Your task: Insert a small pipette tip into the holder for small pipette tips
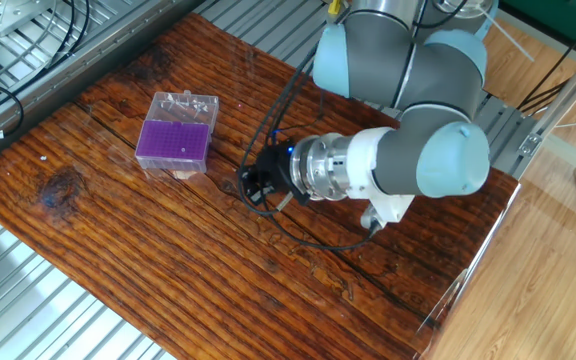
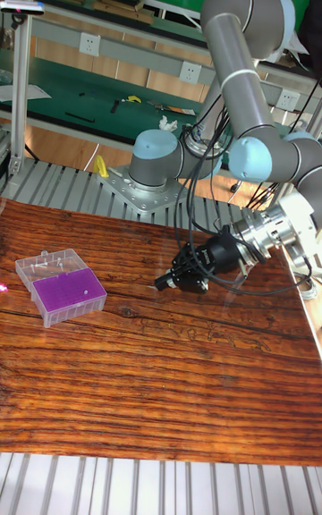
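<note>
Tip holder (image 1: 174, 143): clear plastic box with a purple, hole-dotted top plate, lying flat on the wooden table (image 1: 168, 260), toward its far left corner in the fixed view; a clear section, perhaps a hinged lid, extends from its far edge. Holes face up, ready for a tip to enter from above. Gripper (image 1: 253, 186): black, on a slanted wrist, low above the boards to the right of the holder, apart from it, nose pointing its way. Whether the jaws are parted or closed cannot be told, and no pipette tip can be made out; too small and dark. Cables (image 2: 201, 184): black, looping from the wrist around the gripper's nose, on the side toward the holder. Judgement: approach stage, insertion not yet begun.
</note>
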Robot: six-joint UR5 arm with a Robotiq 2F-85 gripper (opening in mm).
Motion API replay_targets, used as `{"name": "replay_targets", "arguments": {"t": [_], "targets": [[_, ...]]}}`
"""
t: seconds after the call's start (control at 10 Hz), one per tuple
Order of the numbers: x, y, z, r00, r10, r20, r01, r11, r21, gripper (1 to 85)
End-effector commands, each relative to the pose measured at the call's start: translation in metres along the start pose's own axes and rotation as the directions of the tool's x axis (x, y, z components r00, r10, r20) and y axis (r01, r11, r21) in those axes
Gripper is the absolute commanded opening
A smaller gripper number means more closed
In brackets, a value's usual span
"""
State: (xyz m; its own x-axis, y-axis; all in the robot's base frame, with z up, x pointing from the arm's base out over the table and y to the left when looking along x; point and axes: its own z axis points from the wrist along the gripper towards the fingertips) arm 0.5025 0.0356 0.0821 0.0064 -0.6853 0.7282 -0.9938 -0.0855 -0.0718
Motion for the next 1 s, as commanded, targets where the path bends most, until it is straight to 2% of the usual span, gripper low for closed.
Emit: {"name": "replay_targets", "arguments": {"t": [0.0,0.1,0.2,0.3,0.4,0.5,0.6,0.7,0.9], "targets": [[-0.005,-0.003,0.001,0.999,0.035,0.032,-0.036,0.999,0.006,1.0],[-0.002,-0.005,0.003,0.999,0.034,0.033,-0.034,0.999,0.018,1.0],[0.011,-0.009,0.007,0.999,0.031,0.031,-0.032,0.999,0.031,1.0],[0.022,-0.013,0.012,0.998,0.019,0.064,-0.021,0.999,0.029,1.0],[0.036,-0.016,0.012,0.997,0.007,0.079,-0.009,0.999,0.030,1.0],[0.054,-0.018,0.012,0.997,-0.003,0.074,0.000,0.999,0.034,1.0],[0.066,-0.018,0.013,0.997,0.006,0.082,-0.009,0.999,0.041,1.0],[0.071,-0.020,0.015,0.995,0.015,0.100,-0.021,0.998,0.055,1.0],[0.067,-0.023,0.018,0.986,0.033,0.162,-0.044,0.997,0.065,1.0]]}}
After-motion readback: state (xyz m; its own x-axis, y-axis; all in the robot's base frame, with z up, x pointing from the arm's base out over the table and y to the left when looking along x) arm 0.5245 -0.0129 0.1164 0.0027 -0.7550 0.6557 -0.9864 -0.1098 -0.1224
